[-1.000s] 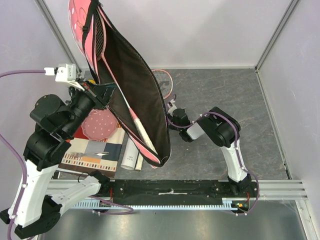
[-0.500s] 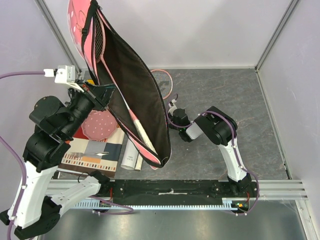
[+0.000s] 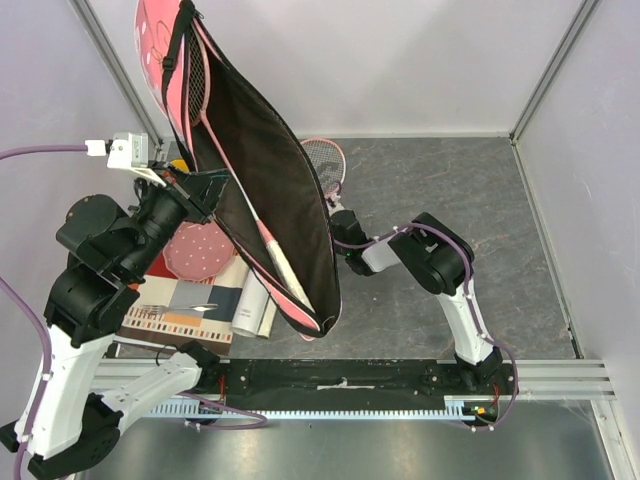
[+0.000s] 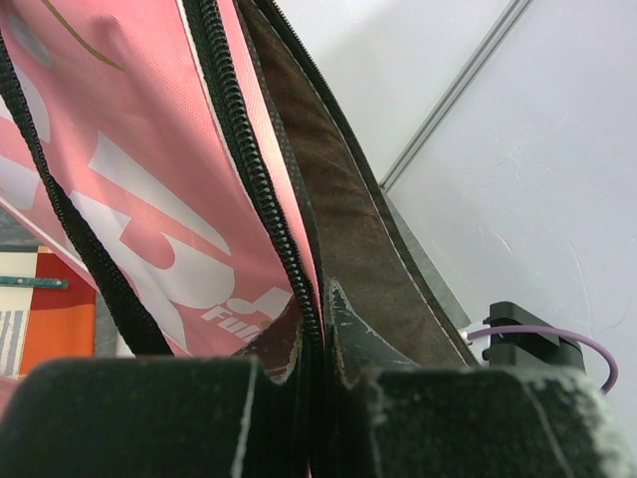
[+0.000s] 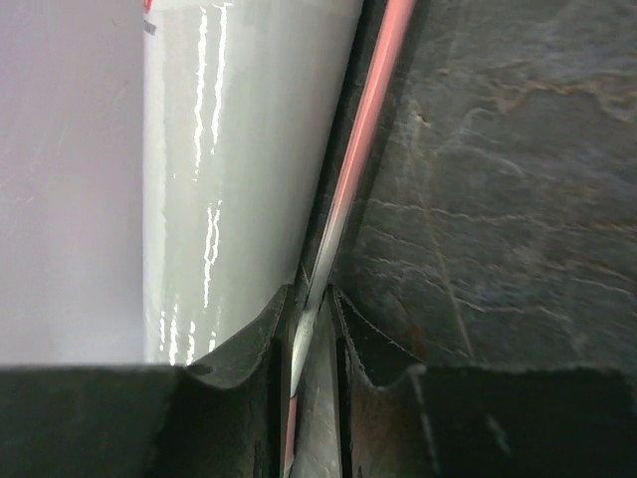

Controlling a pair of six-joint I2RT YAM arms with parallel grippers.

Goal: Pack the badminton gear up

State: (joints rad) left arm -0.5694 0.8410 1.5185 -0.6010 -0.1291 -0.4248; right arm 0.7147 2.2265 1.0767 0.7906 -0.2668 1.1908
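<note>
My left gripper (image 3: 205, 190) is shut on the zipper edge of the pink "SPORT" racket bag (image 3: 160, 40) and holds it raised and open, black lining showing. In the left wrist view the gripper (image 4: 323, 339) pinches that bag edge (image 4: 149, 199). One pink racket with a white handle (image 3: 272, 250) lies inside the bag. The second racket's head (image 3: 325, 160) pokes out behind the bag on the table. My right gripper (image 3: 338, 255) sits low by the bag's right side. In the right wrist view it (image 5: 311, 329) is part open around the thin pink racket shaft (image 5: 368, 129), beside the white tube (image 5: 239, 149). The tube's end (image 3: 252, 312) shows under the bag. No shuttlecocks show.
A striped mat with a fork (image 3: 185, 305) and a pink dotted round piece (image 3: 195, 250) lie at the left under my left arm. A yellow object (image 3: 178, 163) peeks out behind the left wrist. Grey table surface (image 3: 450, 180) extends right, walled on three sides.
My right gripper has slid left, closer against the bag's side. The left arm and the raised bag have barely moved.
</note>
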